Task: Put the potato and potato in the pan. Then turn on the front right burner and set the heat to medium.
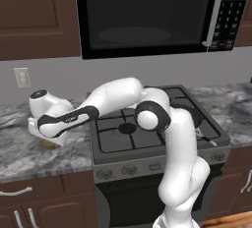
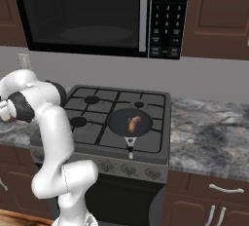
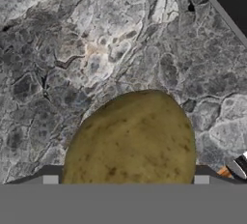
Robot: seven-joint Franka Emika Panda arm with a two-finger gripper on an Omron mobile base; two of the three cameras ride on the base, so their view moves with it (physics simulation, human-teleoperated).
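Observation:
The round olive-yellow potato [image 3: 130, 141] lies on the grey marble counter, close below the hand. My gripper [image 3: 126, 180] is open, with one fingertip on each side of this potato and a thin gap at each. From the left base view the hand [image 1: 47, 124] hangs low over the counter left of the stove, a sliver of the potato [image 1: 49, 144] showing under it. The elongated orange-brown potato [image 2: 133, 122] lies inside the dark pan [image 2: 121, 127] on the front right burner, handle toward the front. My arm hides most of the pan [image 1: 196, 116] in the left base view.
The stove [image 2: 87, 122] has a row of knobs [image 2: 129, 169] along its front panel. A black microwave [image 2: 82, 10] hangs above it. A wall outlet [image 1: 21, 77] sits behind the left counter. More marble counter [image 2: 209, 132] lies right of the stove.

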